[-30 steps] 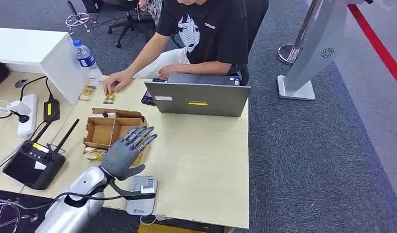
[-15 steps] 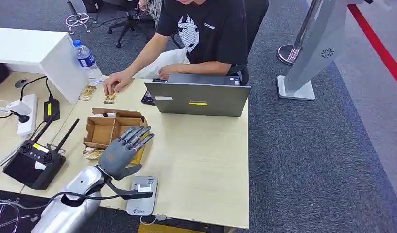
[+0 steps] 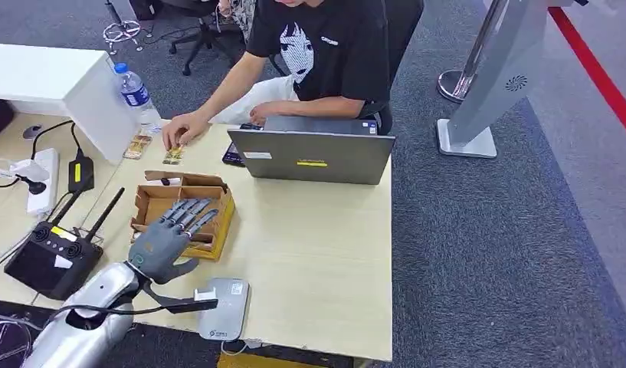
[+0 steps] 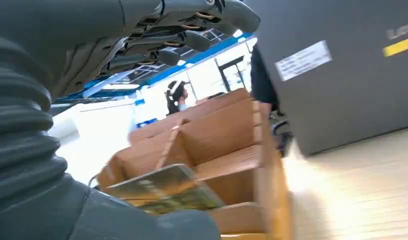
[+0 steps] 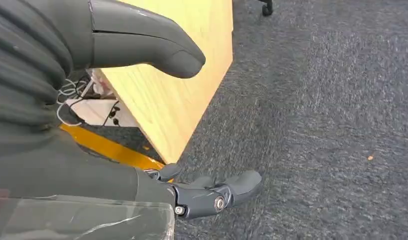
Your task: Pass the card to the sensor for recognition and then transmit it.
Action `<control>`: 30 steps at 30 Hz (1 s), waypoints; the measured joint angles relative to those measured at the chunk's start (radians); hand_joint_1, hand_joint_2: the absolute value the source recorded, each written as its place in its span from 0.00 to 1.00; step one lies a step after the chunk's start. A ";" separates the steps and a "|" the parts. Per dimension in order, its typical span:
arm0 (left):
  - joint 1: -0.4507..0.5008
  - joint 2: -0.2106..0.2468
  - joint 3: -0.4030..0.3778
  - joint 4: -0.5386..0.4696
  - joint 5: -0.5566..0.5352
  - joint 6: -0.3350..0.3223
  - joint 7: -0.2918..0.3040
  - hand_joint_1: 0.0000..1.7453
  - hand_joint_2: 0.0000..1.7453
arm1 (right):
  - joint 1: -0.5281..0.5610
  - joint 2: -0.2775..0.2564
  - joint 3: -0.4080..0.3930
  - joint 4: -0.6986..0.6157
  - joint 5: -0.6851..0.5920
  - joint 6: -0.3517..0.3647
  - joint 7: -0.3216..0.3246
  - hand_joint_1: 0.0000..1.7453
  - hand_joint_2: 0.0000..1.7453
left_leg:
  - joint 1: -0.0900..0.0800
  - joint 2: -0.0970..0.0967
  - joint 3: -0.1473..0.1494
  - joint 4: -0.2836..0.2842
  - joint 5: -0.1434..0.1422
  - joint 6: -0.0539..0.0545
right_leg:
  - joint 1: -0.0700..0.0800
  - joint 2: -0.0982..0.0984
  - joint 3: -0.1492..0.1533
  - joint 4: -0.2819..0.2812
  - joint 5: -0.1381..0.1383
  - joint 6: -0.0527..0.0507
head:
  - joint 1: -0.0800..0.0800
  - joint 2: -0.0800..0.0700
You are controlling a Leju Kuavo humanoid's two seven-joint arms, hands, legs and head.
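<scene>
My left hand (image 3: 165, 236) hovers with its fingers stretched out over the near left part of a brown cardboard divider box (image 3: 188, 182). It holds nothing. In the left wrist view a greenish-gold card (image 4: 164, 189) lies just under the hand, between the thumb and the fingers (image 4: 192, 37), against the box (image 4: 226, 135). The grey card sensor (image 3: 225, 308) sits at the table's near edge, right of my left forearm. My right hand (image 5: 211, 195) hangs beside the table's corner with its fingers apart and nothing in it.
A person sits behind a grey laptop (image 3: 313, 156), one hand (image 3: 183, 129) on a card (image 3: 173, 156) at the far side; another card (image 3: 137, 146) lies beside it. A black remote controller (image 3: 53, 257), a power strip (image 3: 41, 180) and a water bottle (image 3: 133, 92) stand to the left.
My left hand has moved left, from the box's right side to its near left part. The sensor shows more fully now.
</scene>
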 joint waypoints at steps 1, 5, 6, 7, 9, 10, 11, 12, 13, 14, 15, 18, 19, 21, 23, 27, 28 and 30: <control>0.006 0.008 0.008 -0.008 0.001 -0.001 0.000 0.00 1.00 | 0.000 0.000 0.000 0.000 0.000 0.000 0.000 0.00 1.00 | 0.000 0.000 0.000 0.000 0.000 0.000 | 0.000 0.000 0.000 0.000 0.000 0.000 | 0.000 0.000; 0.019 0.026 0.020 -0.028 0.002 -0.002 0.000 0.00 1.00 | 0.000 0.000 -0.001 0.000 0.000 0.000 0.000 0.00 1.00 | 0.000 0.000 0.000 0.000 0.000 0.000 | 0.000 0.000 0.000 0.000 0.000 0.000 | 0.000 0.000; 0.021 0.029 0.024 -0.032 0.003 -0.002 0.000 0.00 1.00 | 0.000 0.000 -0.002 0.000 0.000 0.000 0.000 0.00 1.00 | 0.000 0.000 0.000 0.000 0.000 0.000 | 0.000 0.000 0.000 0.000 0.000 0.000 | 0.000 0.000; 0.021 0.031 0.027 -0.034 0.003 -0.002 0.000 0.00 1.00 | 0.000 0.000 -0.002 0.000 0.000 0.000 0.000 0.00 1.00 | 0.000 0.000 0.000 0.000 0.000 0.000 | 0.000 0.000 0.000 0.000 0.000 0.000 | 0.000 0.000; 0.025 0.034 0.029 -0.038 0.003 -0.002 0.000 0.00 1.00 | 0.000 0.000 -0.002 0.000 0.000 0.000 0.000 0.00 1.00 | 0.000 0.000 0.000 0.000 0.000 0.000 | 0.000 0.000 0.000 0.000 0.000 0.000 | 0.000 0.000; 0.027 0.035 0.029 -0.040 0.003 -0.002 0.000 0.00 1.00 | 0.000 0.000 -0.002 0.000 0.000 0.000 0.000 0.00 1.00 | 0.000 0.000 0.000 0.000 0.000 0.000 | 0.000 0.000 0.000 0.000 0.000 0.000 | 0.000 0.000; 0.028 0.037 0.029 -0.041 0.003 -0.002 0.000 0.00 1.00 | 0.000 0.000 -0.003 0.000 0.000 0.000 0.000 0.00 1.00 | 0.000 0.000 0.000 0.000 0.000 0.000 | 0.000 0.000 0.000 0.000 0.000 0.000 | 0.000 0.000; 0.029 0.038 0.029 -0.042 0.003 -0.002 0.000 0.00 1.00 | 0.000 0.000 -0.003 0.000 0.000 0.000 0.000 0.00 1.00 | 0.000 0.000 0.000 0.000 0.000 0.000 | 0.000 0.000 0.000 0.000 0.000 0.000 | 0.000 0.000; 0.029 0.038 0.030 -0.042 0.004 -0.002 0.000 0.00 1.00 | 0.000 0.000 -0.003 0.000 0.000 0.000 0.000 0.00 1.00 | 0.000 0.000 0.000 0.000 0.000 0.000 | 0.000 0.000 0.000 0.000 0.000 0.000 | 0.000 0.000; 0.030 0.038 0.030 -0.042 0.005 -0.002 0.000 0.00 1.00 | 0.000 0.000 -0.003 0.000 0.000 0.000 0.000 0.00 1.00 | 0.000 0.000 0.000 0.000 0.000 0.000 | 0.000 0.000 0.000 0.000 0.000 0.000 | 0.000 0.000; 0.030 0.038 0.031 -0.043 0.005 -0.002 0.000 0.00 1.00 | 0.000 0.000 -0.003 0.000 0.000 0.000 0.000 0.00 1.00 | 0.000 0.000 0.000 0.000 0.000 0.000 | 0.000 0.000 0.000 0.000 0.000 0.000 | 0.000 0.000; 0.031 0.039 0.032 -0.044 0.005 -0.002 0.000 0.00 1.00 | 0.000 0.000 -0.003 0.000 0.000 0.000 -0.001 0.00 1.00 | 0.000 0.000 0.000 0.000 0.000 0.000 | 0.000 0.000 0.000 0.000 0.000 0.000 | 0.000 0.000; 0.031 0.039 0.033 -0.045 0.005 -0.002 0.000 0.00 1.00 | 0.000 0.000 -0.003 0.000 0.000 0.000 -0.001 0.00 1.00 | 0.000 0.000 0.000 0.000 0.000 0.000 | 0.000 0.000 0.000 0.000 0.000 0.000 | 0.000 0.000; 0.031 0.039 0.034 -0.047 0.005 -0.002 0.000 0.00 1.00 | 0.000 0.000 -0.003 0.000 0.000 0.000 -0.001 0.00 1.00 | 0.000 0.000 0.000 0.000 0.000 0.000 | 0.000 0.000 0.000 0.000 0.000 0.000 | 0.000 0.000; 0.031 0.039 0.034 -0.047 0.005 -0.002 0.000 0.00 1.00 | 0.000 0.000 -0.003 0.000 0.000 0.000 0.000 0.00 1.00 | 0.000 0.000 0.000 0.000 0.000 0.000 | 0.000 0.000 0.000 0.000 0.000 0.000 | 0.000 0.000; 0.033 0.040 0.037 -0.048 0.007 -0.002 0.000 0.00 1.00 | 0.000 0.000 -0.003 0.000 0.000 0.000 -0.002 0.00 1.00 | 0.000 0.000 0.000 0.000 0.000 0.000 | 0.000 0.000 0.000 0.000 0.000 0.000 | 0.000 0.000; 0.035 0.040 0.041 -0.049 0.008 -0.002 0.000 0.00 1.00 | 0.000 0.000 -0.003 0.000 0.000 0.000 -0.002 0.00 1.00 | 0.000 0.000 0.000 0.000 0.000 0.000 | 0.000 0.000 0.000 0.000 0.000 0.000 | 0.000 0.000; 0.038 0.040 0.049 -0.049 0.008 -0.002 0.000 0.00 1.00 | 0.000 0.000 -0.003 0.000 0.000 -0.001 -0.002 0.00 1.00 | 0.000 0.000 0.000 0.000 0.000 0.000 | 0.000 0.000 0.000 0.000 0.000 0.000 | 0.000 0.000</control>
